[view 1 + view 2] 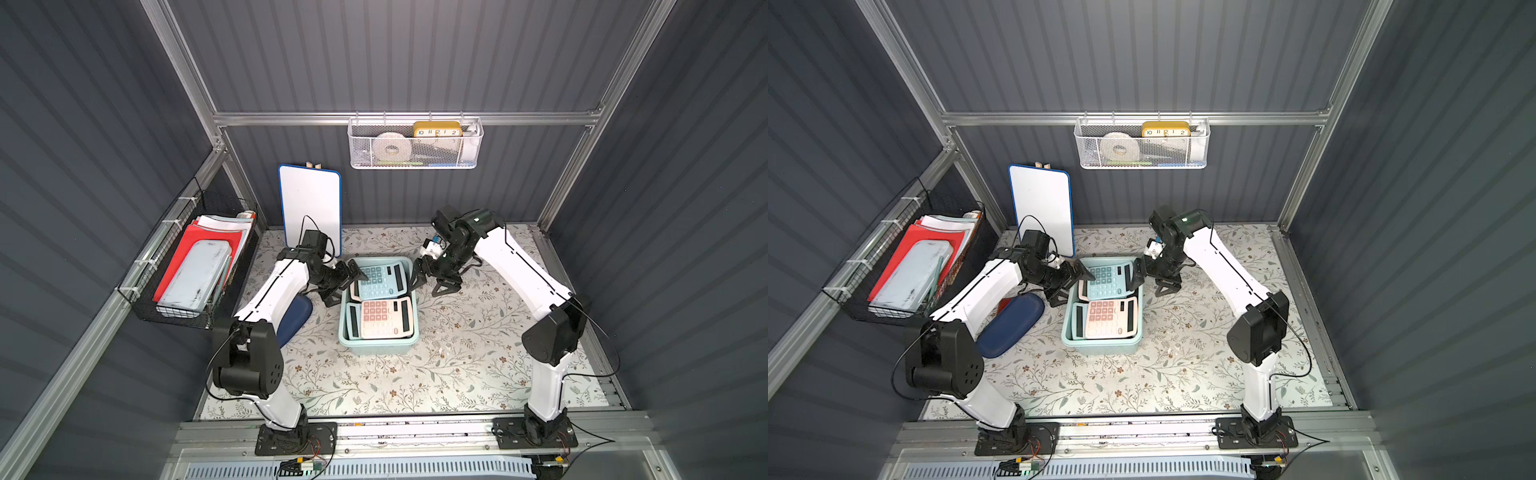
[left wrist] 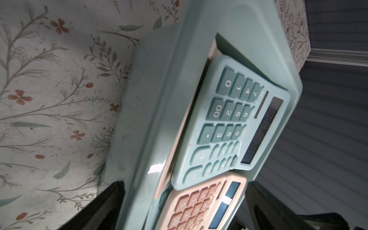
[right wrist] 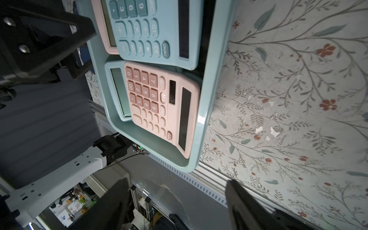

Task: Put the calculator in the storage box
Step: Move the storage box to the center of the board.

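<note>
The mint-green storage box [image 1: 376, 348] [image 1: 1100, 345] stands mid-table. A blue calculator [image 1: 376, 282] [image 3: 151, 29] lies flat in its far half, and a pink calculator [image 1: 384, 319] [image 3: 159, 103] lies in the near half. Edges of others show beneath them. My left gripper [image 1: 345, 284] [image 2: 185, 219] is open, its spread fingers on either side of the box's far left rim. My right gripper [image 1: 432, 282] [image 3: 177, 207] is open beside the far right rim, one finger [image 1: 417, 274] over the rim, and nothing sits between the jaws.
A whiteboard [image 1: 309, 208] leans on the back wall. A dark blue case [image 1: 296, 320] lies left of the box under my left arm. A black wire basket [image 1: 195, 266] of folders hangs on the left. A white mesh basket [image 1: 415, 143] hangs on the back rail.
</note>
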`<state>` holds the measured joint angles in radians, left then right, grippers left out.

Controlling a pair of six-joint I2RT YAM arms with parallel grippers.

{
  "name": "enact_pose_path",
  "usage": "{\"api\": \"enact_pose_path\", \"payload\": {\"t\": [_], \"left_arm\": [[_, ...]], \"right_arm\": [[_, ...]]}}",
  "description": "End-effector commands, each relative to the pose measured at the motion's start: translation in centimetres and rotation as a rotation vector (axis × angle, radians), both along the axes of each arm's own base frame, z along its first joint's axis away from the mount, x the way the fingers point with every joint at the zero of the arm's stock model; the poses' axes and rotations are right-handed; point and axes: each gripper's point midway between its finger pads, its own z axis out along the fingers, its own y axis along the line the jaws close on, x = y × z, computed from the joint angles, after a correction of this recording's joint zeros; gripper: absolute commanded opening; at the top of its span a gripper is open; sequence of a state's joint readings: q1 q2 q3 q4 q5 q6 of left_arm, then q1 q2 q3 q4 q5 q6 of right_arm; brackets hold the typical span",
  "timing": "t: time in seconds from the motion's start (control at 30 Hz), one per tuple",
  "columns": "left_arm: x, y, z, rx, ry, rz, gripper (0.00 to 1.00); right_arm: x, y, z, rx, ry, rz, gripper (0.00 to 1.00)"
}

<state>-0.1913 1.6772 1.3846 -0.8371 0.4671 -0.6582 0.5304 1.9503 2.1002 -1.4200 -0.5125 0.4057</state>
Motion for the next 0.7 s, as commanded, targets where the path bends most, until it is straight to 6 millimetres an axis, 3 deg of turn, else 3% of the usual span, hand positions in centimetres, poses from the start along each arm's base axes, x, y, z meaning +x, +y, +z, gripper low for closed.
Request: {"api": "enact_pose_path", "payload": {"t": [0.0, 0.1, 0.13, 0.33, 0.53, 0.67], "left_arm": [[-0.1, -3.1, 0.8, -0.089, -0.001, -0.055, 0.99], [-0.3, -4.1, 0.5, -0.095, 0.011, -0.068, 0.99], [0.4, -4.8, 1.6, -0.104, -0.022, -0.077, 0.99], [0.6, -7.0, 2.2, -0.093, -0.029, -0.103, 0.99], [-0.7, -4.7, 4.4, 0.005, -0.044, -0.050, 1.00], [-1.2, -2.1, 5.2, 0.122, -0.090, -0.002, 0.99]], "right_arm": [[1.1, -1.6, 1.1, -0.028, -0.074, -0.043, 0.99], [2.0, -2.8, 1.7, -0.023, -0.127, -0.089, 0.99], [2.3, -3.2, 1.9, -0.023, -0.147, -0.107, 0.99], [3.4, -6.4, 2.2, -0.017, -0.226, -0.223, 0.99], [4.3, -10.1, 3.1, -0.027, -0.362, -0.338, 0.99], [5.5, -12.8, 4.1, -0.084, -0.522, -0.381, 0.99]]}}
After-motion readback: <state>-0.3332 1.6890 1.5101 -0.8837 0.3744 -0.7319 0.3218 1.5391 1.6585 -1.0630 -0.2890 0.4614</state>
